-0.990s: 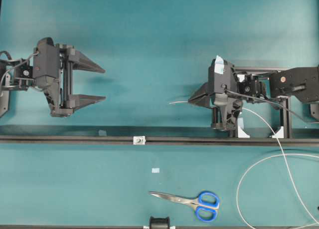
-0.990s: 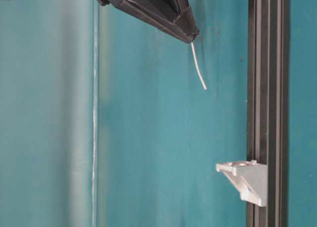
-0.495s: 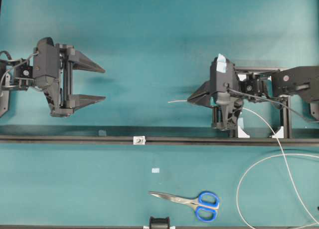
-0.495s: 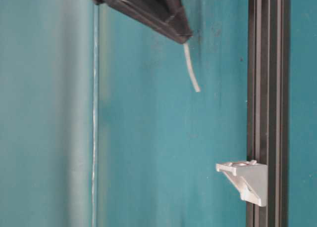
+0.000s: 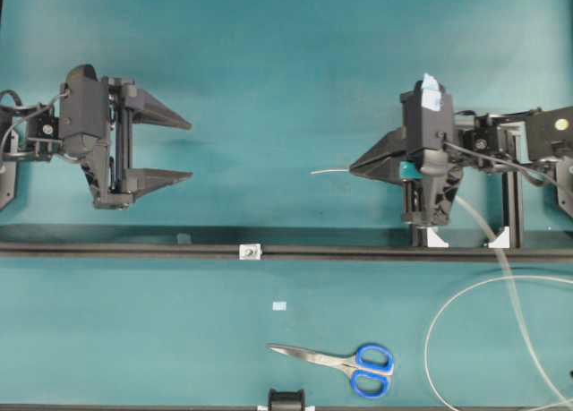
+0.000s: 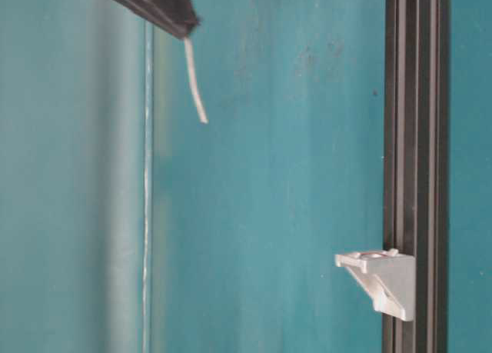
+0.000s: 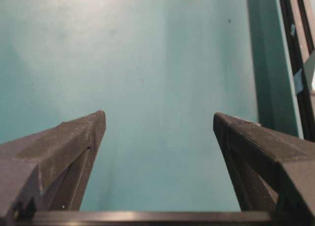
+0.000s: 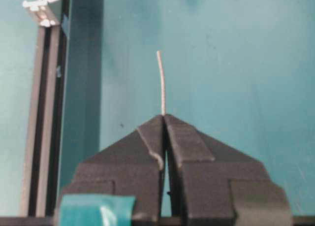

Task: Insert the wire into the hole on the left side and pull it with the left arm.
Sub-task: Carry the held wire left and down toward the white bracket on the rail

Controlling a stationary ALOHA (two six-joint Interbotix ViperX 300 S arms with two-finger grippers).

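pale wire [image 5: 328, 171] is clamped in the right gripper [image 5: 354, 170] with its stiff tip protruding for threading the hole [image 5: 250, 251], while the left gripper [image 5: 183, 149] waits with fingers apart.

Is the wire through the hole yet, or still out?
Out. The wire tip juts free from the shut right gripper, up and right of the hole in the small block on the rail.

hole [image 5: 251, 251] perhaps too small, wire [image 5: 466, 312] still held
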